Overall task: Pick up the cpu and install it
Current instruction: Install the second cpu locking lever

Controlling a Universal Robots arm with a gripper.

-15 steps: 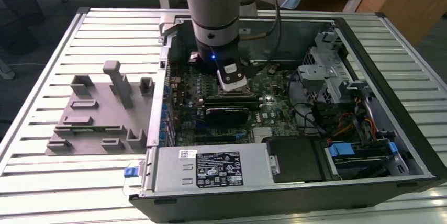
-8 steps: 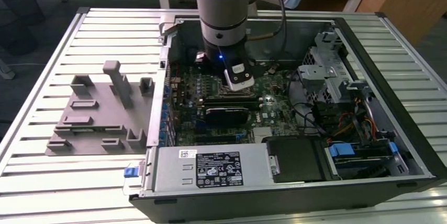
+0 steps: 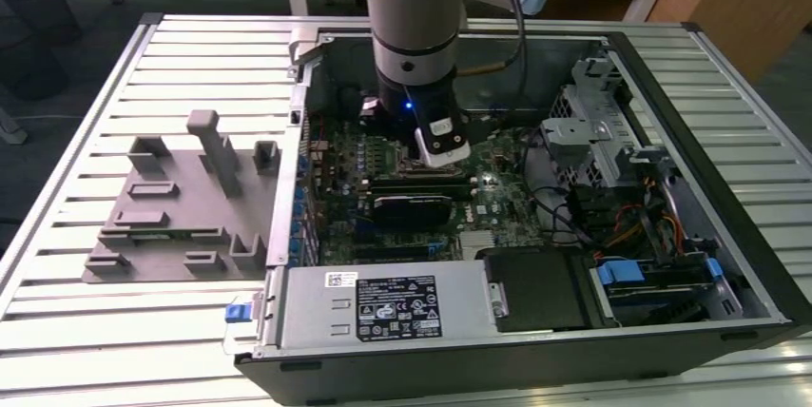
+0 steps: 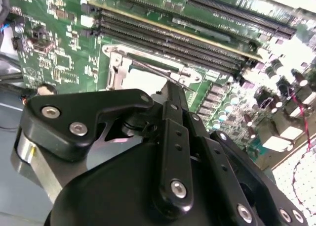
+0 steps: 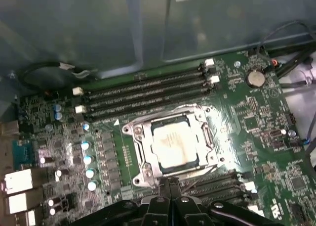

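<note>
The cpu (image 5: 173, 144), a pale silvery square, lies flat inside the metal-framed socket (image 5: 136, 154) on the green motherboard (image 5: 256, 117) in the first wrist view. My gripper (image 5: 170, 182) hovers just beside the socket's edge, its black fingers pressed together with nothing between them. In the second wrist view the gripper (image 4: 170, 90) points at the same socket, where a pale patch of the cpu (image 4: 143, 80) shows beyond the black linkage. In the exterior view the arm (image 3: 413, 55) reaches down into the open computer case (image 3: 710, 141) over the board's middle.
A grey slotted holder block (image 3: 178, 217) sits on the slatted table at the exterior view's left. Memory slots (image 5: 148, 95) run alongside the socket. A power supply (image 3: 380, 307), drive cage (image 3: 609, 141) and cables (image 3: 634, 226) crowd the case.
</note>
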